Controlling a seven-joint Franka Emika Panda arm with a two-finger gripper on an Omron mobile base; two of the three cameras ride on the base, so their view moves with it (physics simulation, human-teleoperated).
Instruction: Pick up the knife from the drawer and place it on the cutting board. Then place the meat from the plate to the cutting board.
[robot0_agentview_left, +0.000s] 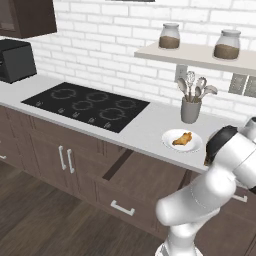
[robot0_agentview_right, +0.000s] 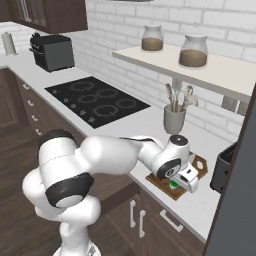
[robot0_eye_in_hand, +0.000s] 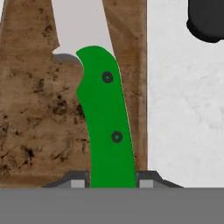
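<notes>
Hand (robot0_agentview_right: 181, 182) sits low over the cutting board (robot0_agentview_right: 200, 165), fingers clamped on the knife (robot0_eye_in_hand: 107, 118). In the hand view the green handle runs up between the two finger tips, which sit tight against both its sides, with the pale blade pointing away over the board's wood grain. A green speck of the handle shows under the hand in the right base view. Whether the knife touches the board or hangs just above it cannot be told.

Cutting board lies on the light surface (robot0_agentview_right: 210, 210) at its front edge, just in front of the grey utensil cup (robot0_agentview_right: 174, 119) holding metal spoons. In the hand view the board's right edge borders bare surface, with a black object (robot0_eye_in_hand: 205, 19) beyond it.

Plate (robot0_agentview_left: 182, 140) sits left of the board as seen from the left base view, just in front of the utensil cup (robot0_agentview_left: 190, 109). The meat (robot0_agentview_left: 183, 138) lies on the plate, untouched.

Drawer (robot0_agentview_left: 145, 181) stands pulled out below the surface, left of the plate, its silver bar handle facing forward. The black cooktop (robot0_agentview_left: 87, 104) is further left along the surface. Two lidded jars stand on the shelf (robot0_agentview_left: 200, 56) above the cup.
</notes>
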